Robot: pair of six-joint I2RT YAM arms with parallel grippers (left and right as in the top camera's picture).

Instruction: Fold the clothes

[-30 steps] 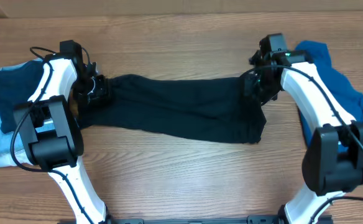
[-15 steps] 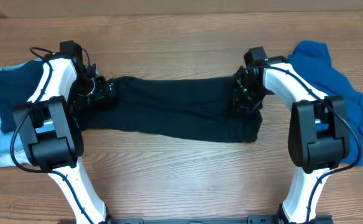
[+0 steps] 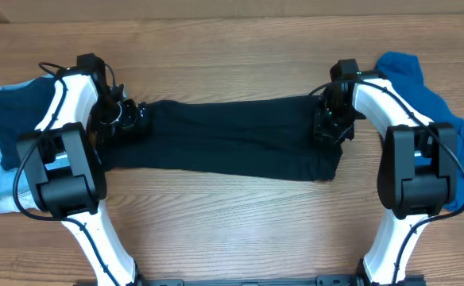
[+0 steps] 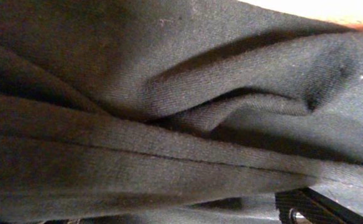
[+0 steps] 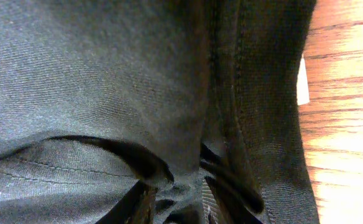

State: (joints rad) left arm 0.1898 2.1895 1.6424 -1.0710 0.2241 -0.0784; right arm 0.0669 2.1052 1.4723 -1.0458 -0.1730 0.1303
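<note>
The right claw (image 3: 330,127) has swung back out to the right end of the black garment (image 3: 232,143), which now lies straighter across the mid bench (image 3: 232,56), likely a smoothing before any fold. Black cloth fills both wrist views, with this claw partly shut and the left claw (image 3: 129,117) wide open.

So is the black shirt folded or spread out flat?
Partly folded: the black shirt lies as a long narrow band across the table, doubled layers showing in both wrist views, not a compact bundle.
</note>
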